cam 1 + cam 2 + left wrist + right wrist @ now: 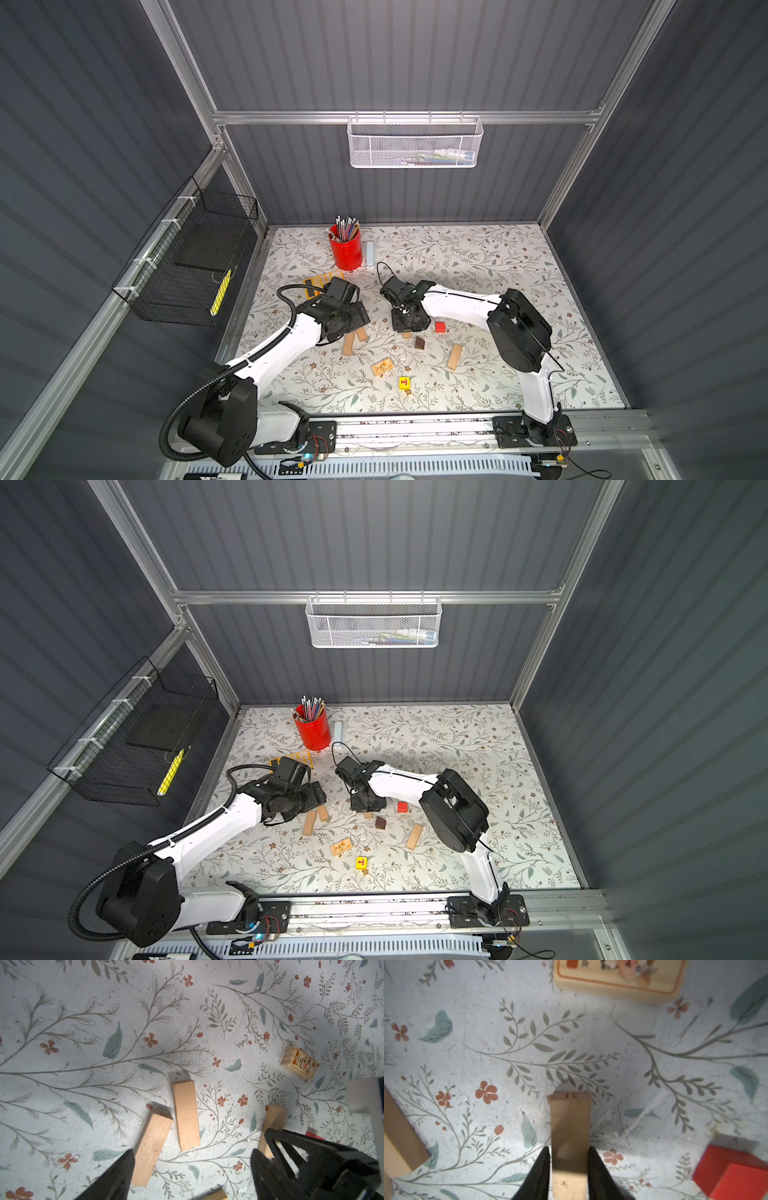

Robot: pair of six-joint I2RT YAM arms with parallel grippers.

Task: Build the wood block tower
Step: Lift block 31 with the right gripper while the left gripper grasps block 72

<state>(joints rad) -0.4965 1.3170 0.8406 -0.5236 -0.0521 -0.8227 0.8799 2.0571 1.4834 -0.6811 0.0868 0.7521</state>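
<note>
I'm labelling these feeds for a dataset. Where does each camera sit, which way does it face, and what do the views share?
Both top views: high above the front edge, looking down and toward the back wall at the whole table; left arm and right arm show.
Left wrist: on the left arm, looking down past the open left gripper at loose planks.
Right wrist: on the right arm, looking down; the right gripper flanks the numbered plank.
Shared: the printed block shows in every view.

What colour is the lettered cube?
Lettered cube: yellow, red letter; shows best in a top view.
</note>
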